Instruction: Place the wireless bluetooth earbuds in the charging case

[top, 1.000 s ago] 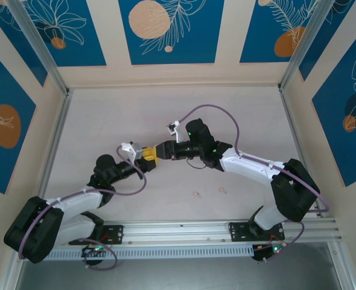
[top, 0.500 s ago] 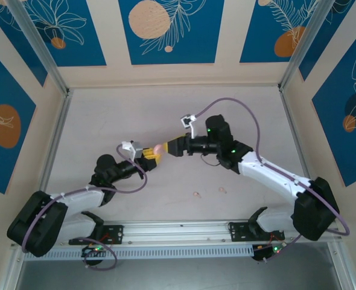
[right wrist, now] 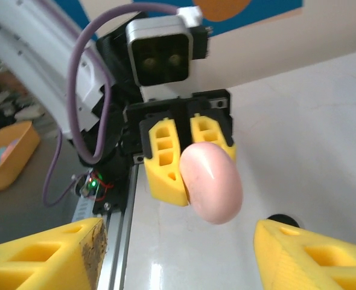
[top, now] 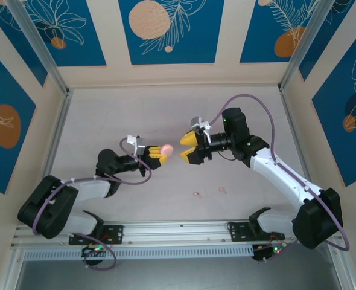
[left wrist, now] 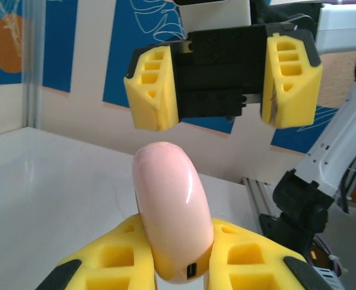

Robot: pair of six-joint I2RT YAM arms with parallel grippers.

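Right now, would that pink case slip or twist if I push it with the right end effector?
Probably slippery: the pink case is glossy and rounded. It may pivot, since the left end effector pinches only one end. It looks rigid, undeformed by the pinch.

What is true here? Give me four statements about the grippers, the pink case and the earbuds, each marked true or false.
1. The left gripper is shut on the pink case. True.
2. The right gripper is clamped on the case as well. False: its jaws stand open, facing the case with a gap between them and it.
3. The case rests flat on the table. False: it is held up off the table, edge-on between the left gripper's fingers.
4. Two small pink earbuds lie loose on the table, nearer the arm bases than the grippers are. True.
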